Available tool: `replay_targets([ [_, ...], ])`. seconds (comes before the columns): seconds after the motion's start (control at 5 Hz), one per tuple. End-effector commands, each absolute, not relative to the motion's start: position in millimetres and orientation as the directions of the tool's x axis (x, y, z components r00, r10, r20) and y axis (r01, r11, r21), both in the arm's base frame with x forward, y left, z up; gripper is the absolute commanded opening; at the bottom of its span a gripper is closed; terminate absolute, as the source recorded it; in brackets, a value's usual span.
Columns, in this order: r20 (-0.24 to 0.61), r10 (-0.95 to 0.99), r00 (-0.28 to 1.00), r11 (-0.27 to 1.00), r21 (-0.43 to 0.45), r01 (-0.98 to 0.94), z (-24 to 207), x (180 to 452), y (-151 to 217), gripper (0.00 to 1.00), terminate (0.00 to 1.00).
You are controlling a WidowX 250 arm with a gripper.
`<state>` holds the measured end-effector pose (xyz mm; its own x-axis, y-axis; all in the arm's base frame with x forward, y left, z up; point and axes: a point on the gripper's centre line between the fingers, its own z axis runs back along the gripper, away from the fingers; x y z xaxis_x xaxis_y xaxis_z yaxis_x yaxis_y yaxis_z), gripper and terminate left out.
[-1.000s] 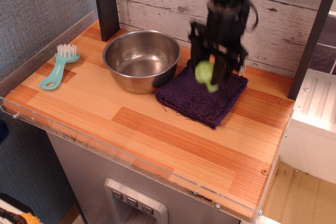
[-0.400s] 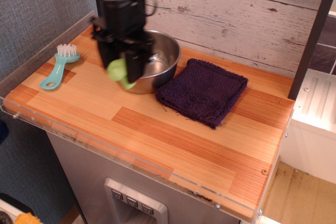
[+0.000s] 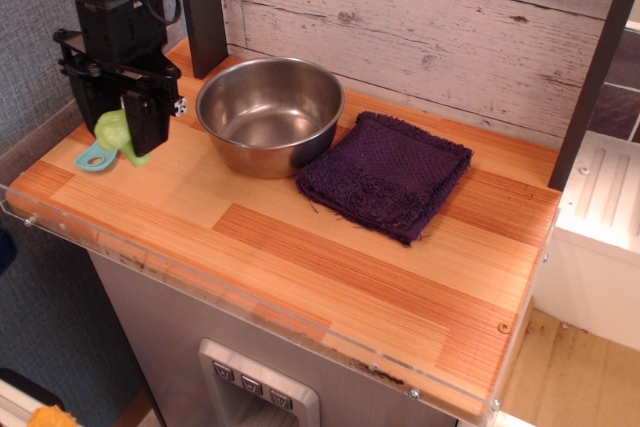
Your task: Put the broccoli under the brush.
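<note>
My black gripper (image 3: 120,135) hangs over the left end of the wooden table (image 3: 300,237), shut on the light-green broccoli (image 3: 116,134), which it holds just above the surface. The teal brush (image 3: 94,157) lies behind and below the gripper. Only the looped end of its handle shows; the bristles are hidden by the gripper.
A steel bowl (image 3: 270,112) stands right of the gripper at the back middle. A dark purple cloth (image 3: 388,175) lies right of the bowl. A clear plastic rim (image 3: 40,137) runs along the left and front edges. A dark post (image 3: 200,7) stands behind.
The gripper has carried the broccoli leftward, from above the purple cloth, past the bowl, to over the brush at the left end of the table.
</note>
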<state>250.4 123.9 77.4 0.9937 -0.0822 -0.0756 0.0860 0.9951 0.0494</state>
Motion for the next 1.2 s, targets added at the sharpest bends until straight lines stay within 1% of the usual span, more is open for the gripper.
replay_targets([
  [0.0,-0.025,-0.165,0.986,0.98,0.105,0.167,63,249,127,0.0,0.0],
  [0.2,-0.026,-0.168,0.985,0.982,0.086,0.17,59,253,126,1.0,0.0],
  [0.4,-0.02,-0.18,0.983,0.98,0.079,0.181,58,255,125,1.0,0.0],
  [0.6,0.028,-0.204,0.979,0.976,0.086,0.201,72,255,119,1.0,0.0],
  [0.8,0.124,-0.2,0.972,0.98,0.051,0.195,99,258,99,1.0,0.0],
  [1.0,0.165,-0.18,0.97,0.984,0.021,0.179,111,264,81,1.0,0.0],
])
